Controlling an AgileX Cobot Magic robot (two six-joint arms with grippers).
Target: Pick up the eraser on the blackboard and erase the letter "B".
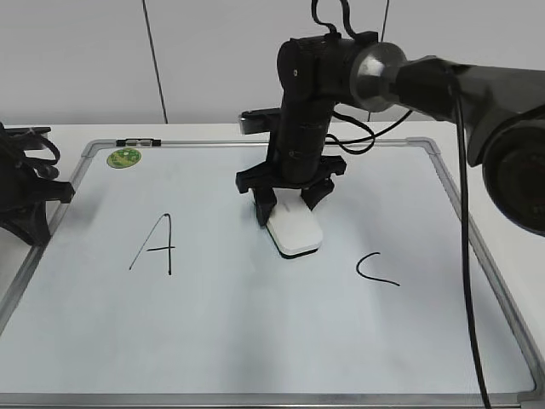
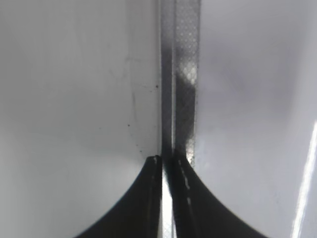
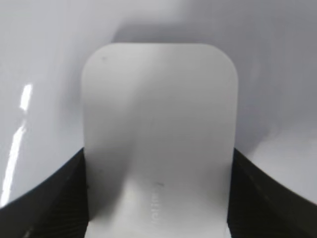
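Near frame of the whiteboard (image 1: 255, 399) lies bare; right gripper (image 1: 289, 204) clamps the eraser (image 1: 294, 232) flat between A (image 1: 153, 245) and C (image 1: 375, 269) to wipe; left gripper (image 2: 166, 163) sits closed, empty

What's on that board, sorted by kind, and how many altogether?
Letters: 2, A and C
Eraser: 1, held in the right claw
Green magnet: 1
Marker: 1, on the top frame
Total: 5

The right arm (image 1: 306, 102) is matte black with blocky segments, a round silver-grey joint cap (image 1: 379, 75) and thin black cables looping beside it. Its gripper (image 1: 290, 203) carries broad black fingers (image 3: 54, 198) with finely ribbed inner faces.
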